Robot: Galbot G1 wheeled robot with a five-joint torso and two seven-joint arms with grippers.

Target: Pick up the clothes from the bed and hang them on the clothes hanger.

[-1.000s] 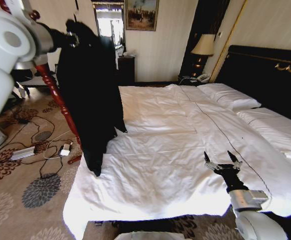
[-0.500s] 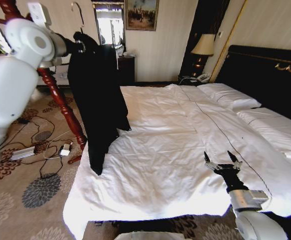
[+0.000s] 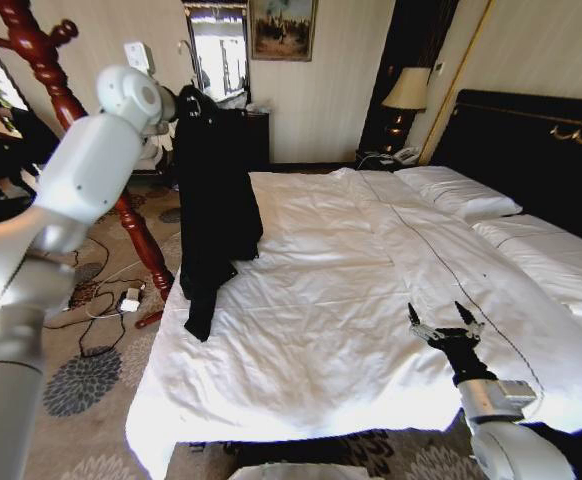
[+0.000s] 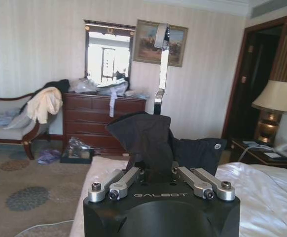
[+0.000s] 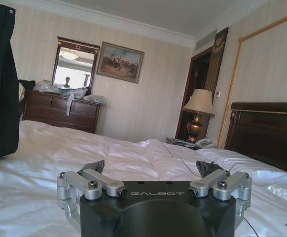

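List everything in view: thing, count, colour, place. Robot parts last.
clothes: one, black, hanging from the left gripper, lower end draped on the bed's left edge
clothes hanger: one, silver hook showing above the clothes
bed: one, white sheets, black headboard, centre and right
pillows: two, white, by the headboard
coat stand: one, reddish-brown, left of the bed
lamp: one, cream shade, beside the headboard
dresser: one, dark wood, far wall
left gripper: jaws shut on the clothes, raised
right gripper: jaws open, low over the bed

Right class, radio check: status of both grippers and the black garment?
Left gripper shut on the clothes, raised beside the bed. Right gripper open, low over the sheets. Wooden coat stand close behind.
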